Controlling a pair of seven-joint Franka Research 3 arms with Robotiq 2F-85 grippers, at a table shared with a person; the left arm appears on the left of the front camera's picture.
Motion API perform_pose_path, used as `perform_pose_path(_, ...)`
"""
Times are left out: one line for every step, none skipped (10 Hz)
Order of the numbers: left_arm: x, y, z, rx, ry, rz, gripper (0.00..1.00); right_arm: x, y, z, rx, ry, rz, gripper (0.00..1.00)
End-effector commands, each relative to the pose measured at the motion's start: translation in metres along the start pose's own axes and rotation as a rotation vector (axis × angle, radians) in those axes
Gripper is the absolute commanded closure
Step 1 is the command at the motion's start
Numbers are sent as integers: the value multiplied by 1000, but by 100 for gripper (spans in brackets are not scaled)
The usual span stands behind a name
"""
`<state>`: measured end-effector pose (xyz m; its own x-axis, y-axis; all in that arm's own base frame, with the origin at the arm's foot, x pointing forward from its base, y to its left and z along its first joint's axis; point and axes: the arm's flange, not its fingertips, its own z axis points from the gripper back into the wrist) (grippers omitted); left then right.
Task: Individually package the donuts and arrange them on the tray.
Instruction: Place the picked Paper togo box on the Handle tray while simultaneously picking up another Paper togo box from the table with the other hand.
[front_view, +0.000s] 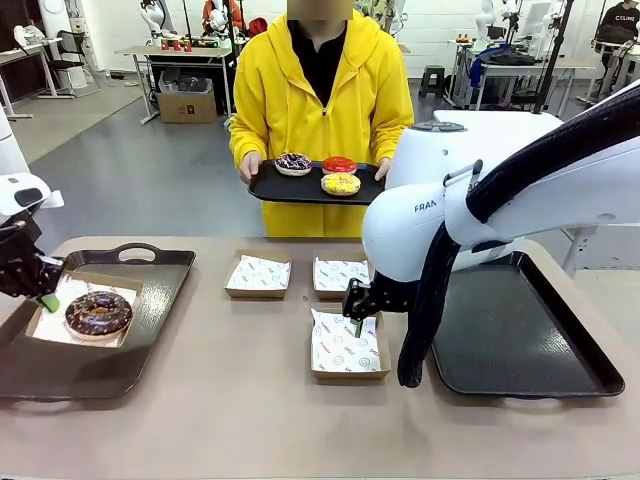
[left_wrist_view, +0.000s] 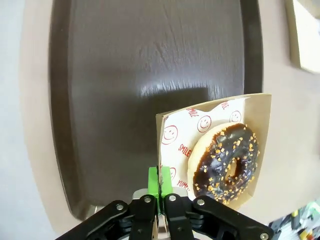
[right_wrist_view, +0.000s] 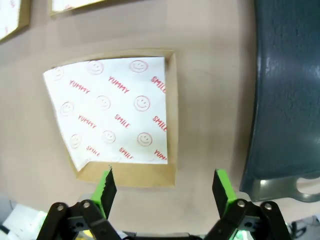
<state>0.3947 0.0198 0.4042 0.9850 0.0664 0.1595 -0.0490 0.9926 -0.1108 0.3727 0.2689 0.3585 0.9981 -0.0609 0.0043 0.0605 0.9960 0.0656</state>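
Note:
A chocolate donut (front_view: 98, 313) (left_wrist_view: 227, 162) with pale crumbs lies in a paper-lined cardboard box (front_view: 58, 322) (left_wrist_view: 182, 135) on the dark left tray (front_view: 150, 300) (left_wrist_view: 150, 75). My left gripper (front_view: 46, 298) (left_wrist_view: 160, 192) is shut on that box's edge. My right gripper (front_view: 357, 318) (right_wrist_view: 165, 189) hangs open just above the rim of an empty lined box (front_view: 345, 350) (right_wrist_view: 117, 115). Across the table, a person holds a black tray (front_view: 275, 188) carrying a dark sprinkled donut (front_view: 293, 162), a red donut (front_view: 339, 164) and a yellow donut (front_view: 341, 184).
Two more empty lined boxes (front_view: 258, 275) (front_view: 340, 276) sit mid-table. A second dark tray (front_view: 520, 335) (right_wrist_view: 287, 100) lies bare at the right, close beside the box under my right gripper. My right arm's bulk spans the right half of the table.

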Motion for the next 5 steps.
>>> perform_pose_path(-22, 2, -20, 9, -80, 31, 99, 8, 19, -21, -57, -26, -88, 0)
perform_pose_path(-22, 3, -24, 11, -74, 38, 99, 9, 22, -29, -64, -29, -93, 0)
perform_pose_path(-22, 3, -31, 18, -50, 32, 99, 11, 24, -36, -68, -32, -90, 0)
perform_pose_path(-22, 2, -40, 29, -17, 28, 99, 13, 24, -42, -78, -30, -84, 0)
perform_pose_path(-20, 2, -47, 37, 12, 33, 99, 16, 23, -49, -76, -24, -83, 0)
